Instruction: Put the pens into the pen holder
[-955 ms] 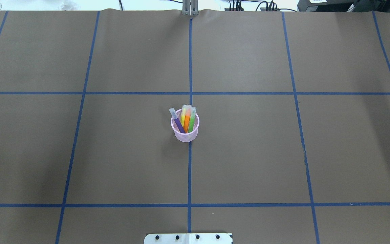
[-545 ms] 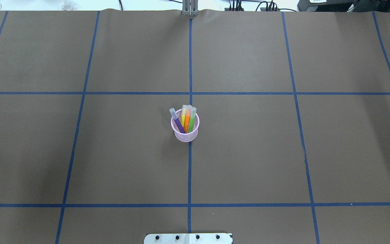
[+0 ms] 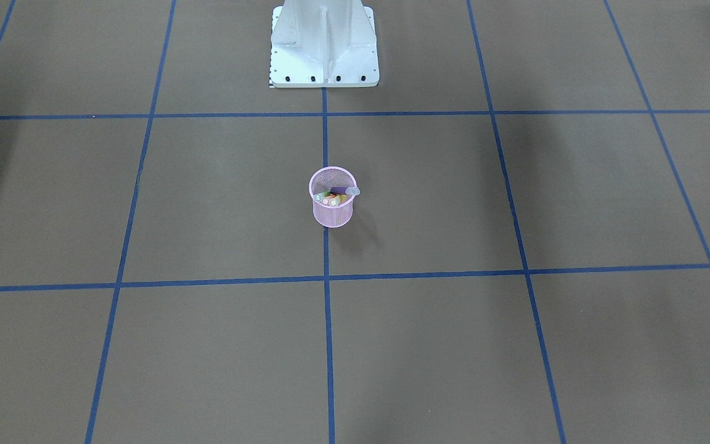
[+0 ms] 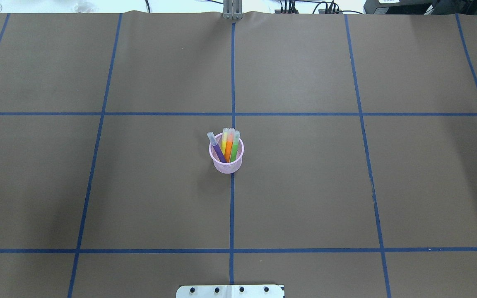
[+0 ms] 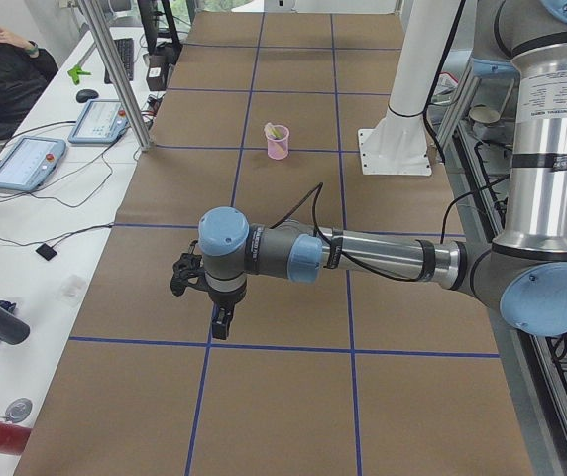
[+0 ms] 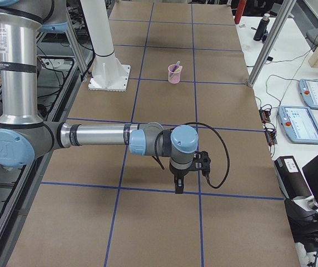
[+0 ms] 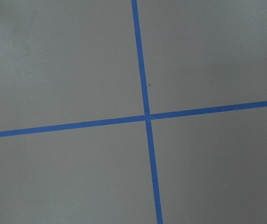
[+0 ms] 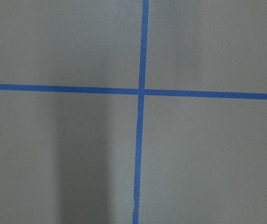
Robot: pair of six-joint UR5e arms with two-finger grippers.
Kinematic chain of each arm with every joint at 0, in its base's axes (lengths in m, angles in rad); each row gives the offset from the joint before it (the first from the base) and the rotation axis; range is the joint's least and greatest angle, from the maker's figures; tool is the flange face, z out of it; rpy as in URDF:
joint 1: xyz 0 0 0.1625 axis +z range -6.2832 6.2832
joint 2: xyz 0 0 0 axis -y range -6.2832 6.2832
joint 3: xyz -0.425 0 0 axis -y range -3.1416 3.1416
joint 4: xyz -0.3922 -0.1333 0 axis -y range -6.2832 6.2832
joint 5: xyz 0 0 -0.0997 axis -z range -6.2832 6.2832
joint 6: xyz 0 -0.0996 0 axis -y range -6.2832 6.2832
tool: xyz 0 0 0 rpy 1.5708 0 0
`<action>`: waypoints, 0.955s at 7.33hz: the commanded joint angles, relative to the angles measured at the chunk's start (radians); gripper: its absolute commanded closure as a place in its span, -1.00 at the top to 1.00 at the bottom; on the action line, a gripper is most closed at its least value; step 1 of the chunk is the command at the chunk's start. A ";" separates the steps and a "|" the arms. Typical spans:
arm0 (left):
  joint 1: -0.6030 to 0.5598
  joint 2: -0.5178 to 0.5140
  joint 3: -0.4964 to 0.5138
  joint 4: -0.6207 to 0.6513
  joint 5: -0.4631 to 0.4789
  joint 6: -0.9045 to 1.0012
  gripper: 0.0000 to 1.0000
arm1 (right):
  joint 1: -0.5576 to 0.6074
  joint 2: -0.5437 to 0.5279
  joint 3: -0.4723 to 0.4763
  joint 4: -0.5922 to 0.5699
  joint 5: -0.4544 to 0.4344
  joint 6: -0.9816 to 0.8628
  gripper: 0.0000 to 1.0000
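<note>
Seen from the table's ends, the left gripper and the right gripper each hang over crossing blue tape lines. I cannot tell how far open they are. Farther on, well apart from both, the pink mesh pen holder stands upright before the white robot base. The pens lean inside it.

Overhead comparison finds no change. The pen holder sits on the same spot of the centre tape line, with no shift or tilt noted. The purple pen leans to 11 o'clock as before. The yellow pen, orange pen and green pen point to 12 o'clock, undisplaced. The other views have no earlier counterpart.
</note>
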 commanded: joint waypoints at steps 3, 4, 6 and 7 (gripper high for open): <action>0.000 -0.003 0.003 0.002 0.021 -0.001 1.00 | 0.000 -0.004 0.007 0.029 0.008 0.047 0.99; 0.000 -0.003 0.002 0.002 0.020 -0.002 1.00 | 0.000 -0.001 0.006 0.029 0.010 0.046 0.99; 0.000 -0.003 0.005 0.002 0.020 -0.002 1.00 | 0.000 -0.001 0.004 0.029 0.017 0.046 0.99; 0.000 -0.003 0.005 0.002 0.020 0.000 1.00 | 0.000 -0.001 0.006 0.029 0.020 0.044 0.99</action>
